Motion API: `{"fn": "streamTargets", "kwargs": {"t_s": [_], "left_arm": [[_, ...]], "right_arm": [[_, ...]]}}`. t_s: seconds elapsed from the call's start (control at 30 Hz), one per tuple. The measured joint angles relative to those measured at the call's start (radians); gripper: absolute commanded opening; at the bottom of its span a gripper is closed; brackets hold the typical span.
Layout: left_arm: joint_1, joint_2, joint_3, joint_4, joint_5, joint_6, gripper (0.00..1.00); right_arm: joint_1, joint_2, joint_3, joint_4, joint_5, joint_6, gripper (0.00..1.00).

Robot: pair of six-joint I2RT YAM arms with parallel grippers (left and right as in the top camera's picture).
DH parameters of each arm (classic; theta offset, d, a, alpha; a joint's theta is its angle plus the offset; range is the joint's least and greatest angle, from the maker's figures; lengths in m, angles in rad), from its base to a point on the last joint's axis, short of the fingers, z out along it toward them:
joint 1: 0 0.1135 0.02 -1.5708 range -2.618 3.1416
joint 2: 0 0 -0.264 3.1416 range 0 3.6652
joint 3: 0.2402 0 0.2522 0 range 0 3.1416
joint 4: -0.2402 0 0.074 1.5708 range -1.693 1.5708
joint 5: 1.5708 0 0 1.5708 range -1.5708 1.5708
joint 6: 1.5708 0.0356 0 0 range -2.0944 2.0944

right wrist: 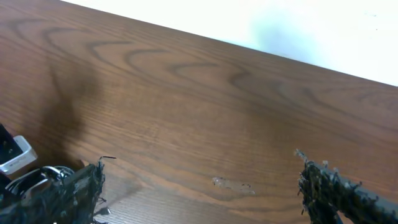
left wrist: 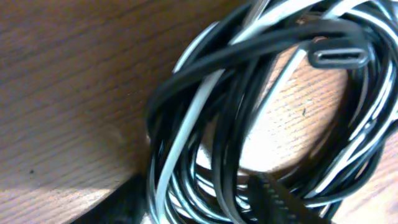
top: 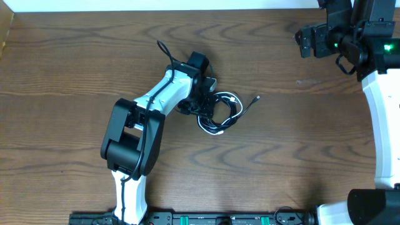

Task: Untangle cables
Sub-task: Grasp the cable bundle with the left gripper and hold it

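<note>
The cables (top: 219, 112) lie in one tangled coil of black and white strands at the middle of the table, and a black plug end (top: 256, 98) sticks out to the right. In the left wrist view the cables (left wrist: 249, 112) fill the right part of the frame, with a black plug (left wrist: 339, 57) at the upper right. My left gripper (top: 199, 103) is down on the coil's left side. The left gripper (left wrist: 199, 202) has its jaws apart with several strands in the gap. My right gripper (top: 304, 40) hovers open and empty at the far right; the right gripper (right wrist: 205, 186) is over bare wood.
The wooden table (top: 300, 156) runs to a pale wall at the back. The left arm (top: 134, 134) stretches from the front edge toward the coil. The right arm (top: 381, 106) stands along the right side. A small pale smudge (right wrist: 231, 183) marks the wood.
</note>
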Motion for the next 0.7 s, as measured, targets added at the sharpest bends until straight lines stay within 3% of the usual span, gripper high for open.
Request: {"fn": "streamTargets", "kwargs": {"t_s": [0.33, 0.7], "left_arm": [[0.0, 0.001, 0.0, -0.008, -0.003, 0.0, 0.32], [0.0, -0.056, 0.011, -0.031, -0.01, 0.0, 0.32]], "right_arm": [[0.0, 0.0, 0.0, -0.001, 0.0, -0.002, 0.94], [0.0, 0.0, 0.0, -0.003, 0.0, -0.005, 0.97]]}}
